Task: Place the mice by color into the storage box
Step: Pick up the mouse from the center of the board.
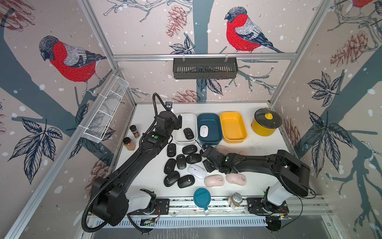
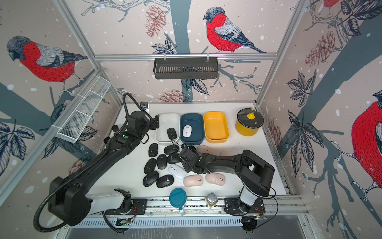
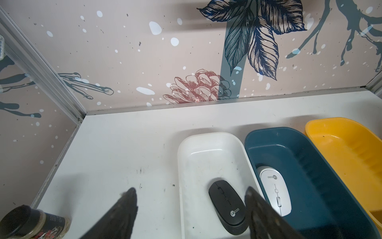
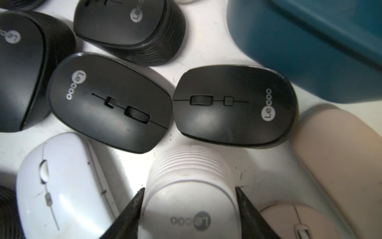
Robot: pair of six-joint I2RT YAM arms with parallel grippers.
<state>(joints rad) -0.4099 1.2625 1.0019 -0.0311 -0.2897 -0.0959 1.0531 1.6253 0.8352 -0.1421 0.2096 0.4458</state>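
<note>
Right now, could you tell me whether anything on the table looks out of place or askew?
Only at the front edge: the teal lid lies partly over the metal rail, handle pointing off the table, and a glass jar stands on that rail. Nothing looks spilled or damaged.

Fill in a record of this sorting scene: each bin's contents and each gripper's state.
White bin: one black mouse
Blue bin: one white mouse
Yellow bin: empty
Left gripper: open, over the white bin's rim
Right gripper: shut on a ribbed white mouse
Loose on table: black mice, pink mice, a glossy white mouse
</note>
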